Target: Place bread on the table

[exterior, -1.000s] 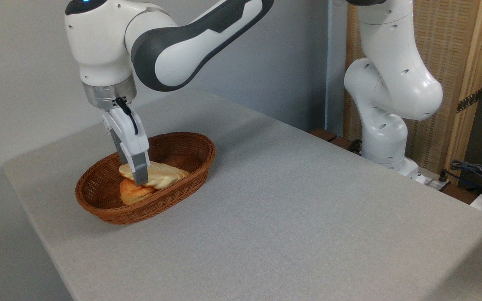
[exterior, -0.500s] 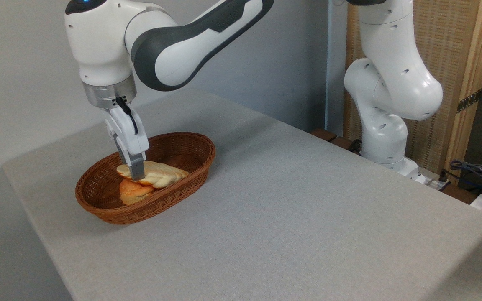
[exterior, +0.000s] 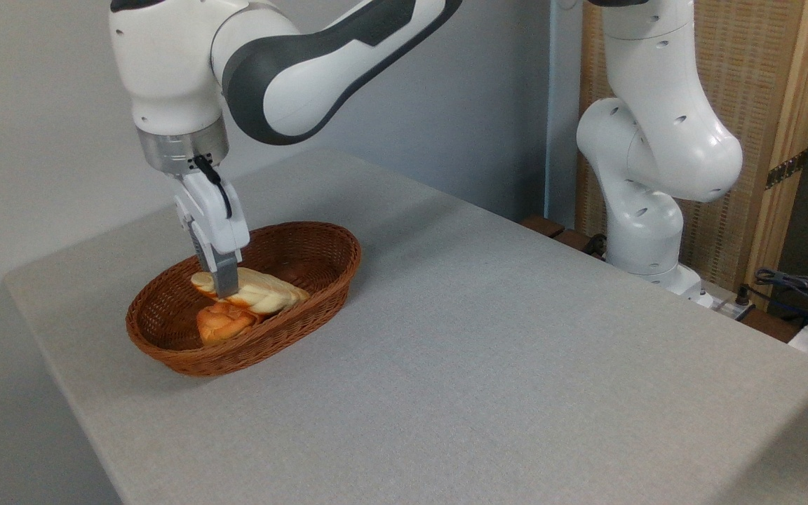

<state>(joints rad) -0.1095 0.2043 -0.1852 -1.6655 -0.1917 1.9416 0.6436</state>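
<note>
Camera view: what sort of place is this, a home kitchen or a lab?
Probably a robot lab: an arm bolted beside a bare grey table, loose cables at right, and only a basket of bread.

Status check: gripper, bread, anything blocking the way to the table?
Gripper shut on bread, still inside the basket. Orange roll underneath. Table not yet reached.

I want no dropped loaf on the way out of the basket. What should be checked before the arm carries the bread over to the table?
1. Gripper shut on the pale braided bread loaf: ok.
2. Grip centred: not ok, near the left end.
3. Loaf clear of the brown oval wicker basket's rim: not ok.
4. Loaf free of the orange-brown roll: cannot tell.
5. Bare landing spot on the grey fabric table: ok.
</note>
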